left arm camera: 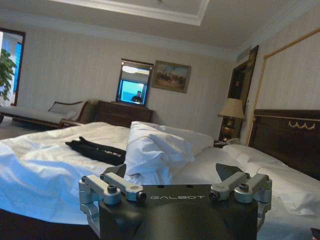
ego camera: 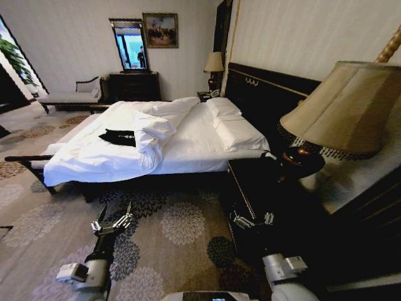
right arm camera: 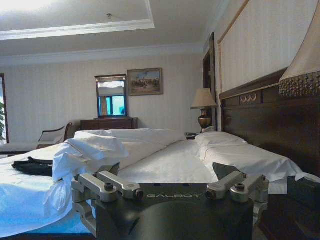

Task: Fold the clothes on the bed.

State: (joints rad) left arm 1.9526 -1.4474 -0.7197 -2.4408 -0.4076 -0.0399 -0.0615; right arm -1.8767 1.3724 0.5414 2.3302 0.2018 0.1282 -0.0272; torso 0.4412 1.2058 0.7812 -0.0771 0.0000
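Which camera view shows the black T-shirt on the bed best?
The head view: it looks down on the black T-shirt, lying flat on the bed, lettering faintly visible. The left wrist view sees it edge-on; the right wrist view catches a dark sliver.

we see a patterned carpet (ego camera: 182,226) on the floor, a lamp (ego camera: 341,116) on a dark nightstand (ego camera: 351,207), another lamp (ego camera: 214,63) far behind, a dresser (ego camera: 134,86) under a mirror (ego camera: 130,44), beside a painting (ego camera: 160,30).

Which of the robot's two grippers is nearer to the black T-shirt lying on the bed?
Left. The left gripper hangs over the carpet before the bed, roughly below the black T-shirt. The right gripper is farther off, beside the nightstand.
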